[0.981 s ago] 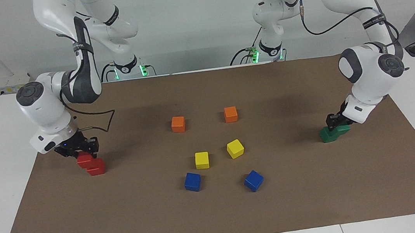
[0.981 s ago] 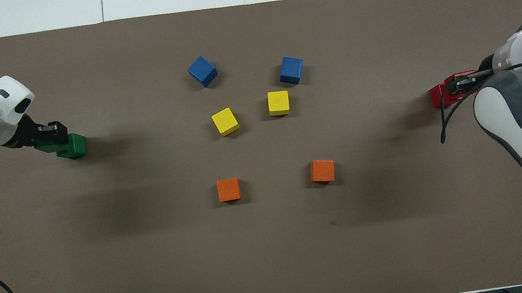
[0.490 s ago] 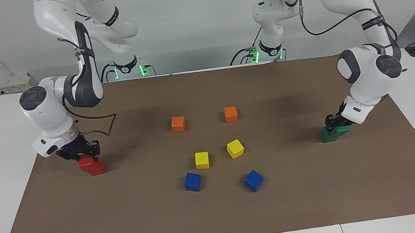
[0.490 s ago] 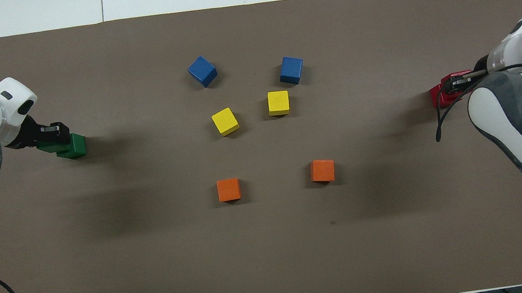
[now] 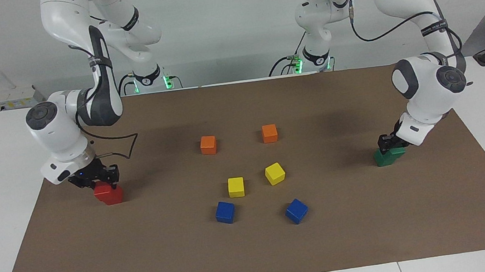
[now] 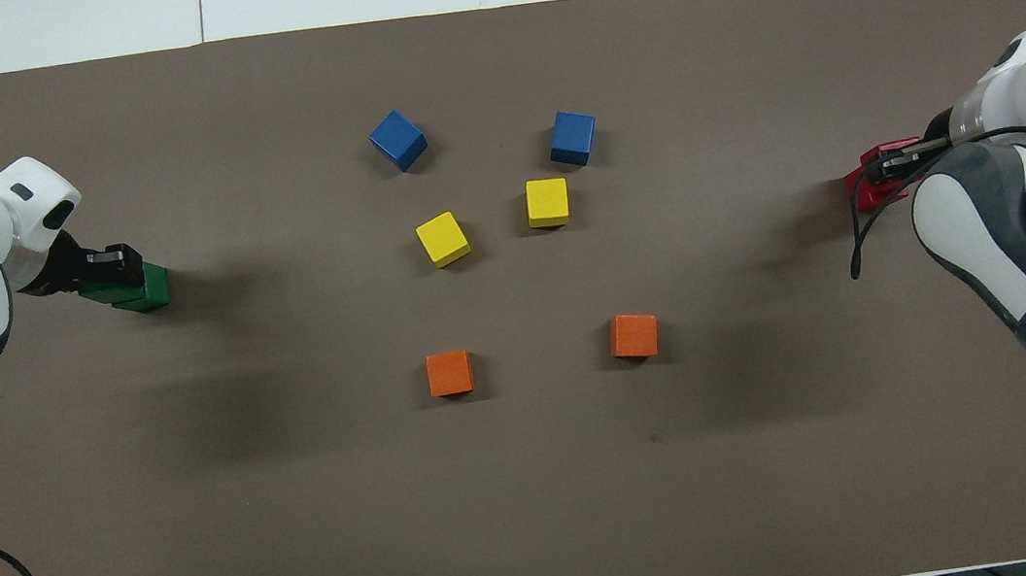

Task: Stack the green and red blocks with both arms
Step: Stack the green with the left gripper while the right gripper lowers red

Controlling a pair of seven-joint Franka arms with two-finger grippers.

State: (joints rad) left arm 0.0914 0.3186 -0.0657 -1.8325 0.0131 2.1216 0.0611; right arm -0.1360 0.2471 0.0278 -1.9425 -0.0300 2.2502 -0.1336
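Watch the release on both sides, operator: each carried cube sits only roughly over its partner, so if you let go while it overhangs an edge, it tips off and the stack is lost. A sideways nudge as you lower could also shove the bottom cube across the brown mat [image 5: 372, 230].

Your right gripper [image 5: 100, 179] is clamped shut on the upper red block [image 5: 102, 189], which sits between the fingertips and looks down on, or just above, the lower red block [image 5: 113, 197] at the right arm's end of the table.

Your left gripper [image 5: 388, 143] is likewise closed on the upper green block [image 5: 395, 152], held right at the tips over the lower green block [image 5: 383, 159] at the left arm's end. I can't tell whether it touches yet.

The orange, yellow and blue cubes lie mid-mat, well apart from both stacks.
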